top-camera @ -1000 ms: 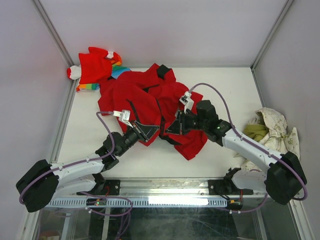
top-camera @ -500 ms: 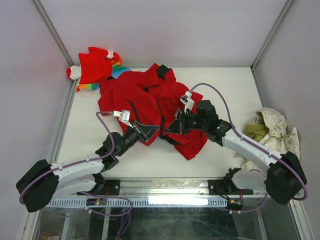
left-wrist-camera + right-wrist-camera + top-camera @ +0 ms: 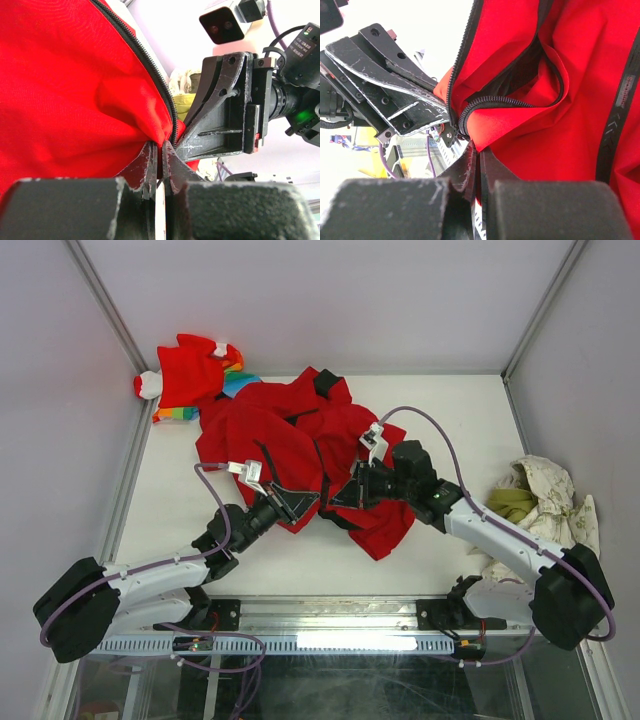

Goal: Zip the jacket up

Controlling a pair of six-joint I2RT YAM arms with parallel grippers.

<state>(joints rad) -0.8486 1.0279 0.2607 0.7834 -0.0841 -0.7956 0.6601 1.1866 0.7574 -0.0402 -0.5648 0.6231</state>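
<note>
The bright red jacket (image 3: 290,430) lies crumpled mid-table, its dark zipper open. My left gripper (image 3: 306,502) is shut on the jacket's bottom hem beside the zipper teeth (image 3: 150,65); in the left wrist view the red cloth (image 3: 70,100) is pinched between the fingers (image 3: 147,165). My right gripper (image 3: 336,502) faces it, almost tip to tip, and is shut on the other front edge. In the right wrist view the red cloth (image 3: 560,125) runs into the closed jaws, with the curled zipper end (image 3: 490,102) and a small metal slider (image 3: 449,134) just above them.
A smaller red garment with rainbow stripes and white cuffs (image 3: 190,375) lies at the back left corner. A cream and olive-green cloth (image 3: 540,495) is bunched at the right edge. Frame posts and walls close in both sides.
</note>
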